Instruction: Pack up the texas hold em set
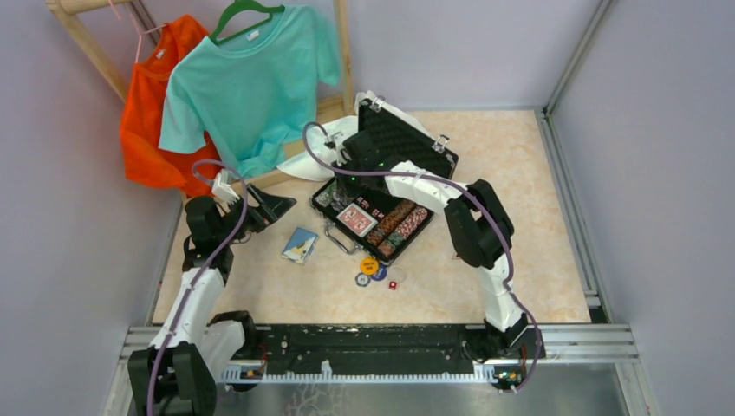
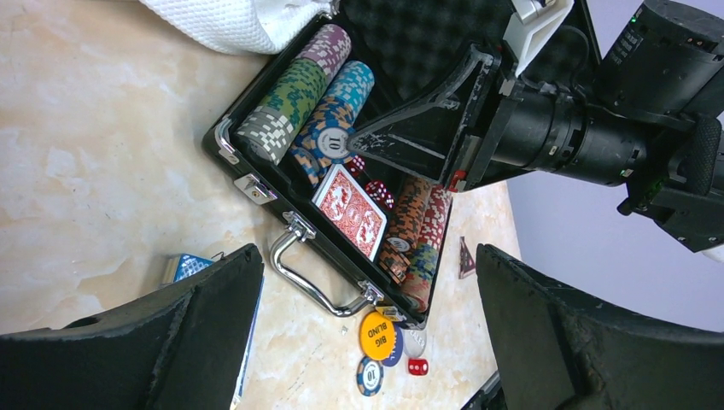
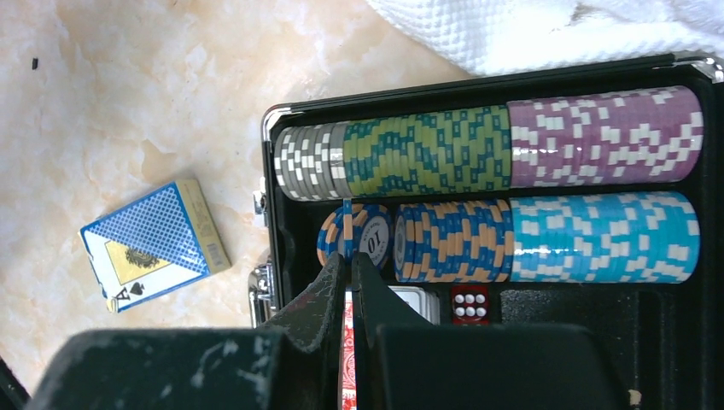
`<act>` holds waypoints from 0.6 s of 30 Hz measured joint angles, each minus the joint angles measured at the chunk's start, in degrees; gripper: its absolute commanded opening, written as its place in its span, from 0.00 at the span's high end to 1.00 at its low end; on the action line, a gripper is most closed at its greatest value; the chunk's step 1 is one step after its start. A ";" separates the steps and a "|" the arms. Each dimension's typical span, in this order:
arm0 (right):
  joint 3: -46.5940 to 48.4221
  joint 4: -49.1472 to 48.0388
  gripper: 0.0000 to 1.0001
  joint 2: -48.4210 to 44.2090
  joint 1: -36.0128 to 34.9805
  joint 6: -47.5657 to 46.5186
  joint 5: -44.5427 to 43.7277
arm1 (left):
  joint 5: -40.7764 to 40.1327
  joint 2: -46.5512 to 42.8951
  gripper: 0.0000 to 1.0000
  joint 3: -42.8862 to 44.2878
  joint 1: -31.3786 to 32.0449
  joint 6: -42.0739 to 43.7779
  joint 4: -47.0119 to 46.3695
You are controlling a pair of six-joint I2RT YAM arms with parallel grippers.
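The black hinged case (image 1: 407, 140) lies open mid-counter (image 1: 537, 217), its rows filled with poker chips. The right gripper (image 3: 348, 260) is clenched, with its tips at a blue-and-orange chip marked "10" (image 3: 374, 235). A red card deck (image 2: 350, 212) lies inside the case. The left gripper (image 2: 369, 256) hangs released to the left of the case, above the blue ace-of-spades deck (image 3: 154, 243). A yellow "BIG BLIND" button (image 2: 377, 333) and a red die (image 2: 417, 366) lie on the counter near the handle.
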State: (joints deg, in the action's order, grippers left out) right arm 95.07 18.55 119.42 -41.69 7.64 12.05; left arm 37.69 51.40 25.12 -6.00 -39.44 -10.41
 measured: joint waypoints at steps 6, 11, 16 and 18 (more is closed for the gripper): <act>0.00 0.48 1.00 0.00 -0.57 0.00 -1.16 | 1.16 0.44 0.01 -0.07 -0.17 -0.02 -1.09; 0.04 0.50 1.00 0.00 -0.50 -0.04 -1.90 | 2.14 1.14 0.01 -0.15 -0.17 -0.04 -1.62; 0.42 0.72 1.00 0.00 0.20 -0.11 -2.14 | 2.93 1.62 0.01 -0.22 -0.22 -0.02 -1.64; 0.52 0.66 1.00 0.00 0.81 -0.13 -2.40 | 3.30 1.92 0.01 -0.22 -0.24 -0.02 -1.68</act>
State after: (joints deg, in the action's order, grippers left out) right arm 95.59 19.20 119.42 -40.88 7.51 9.65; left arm 40.99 53.32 24.91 -6.24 -39.46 -12.10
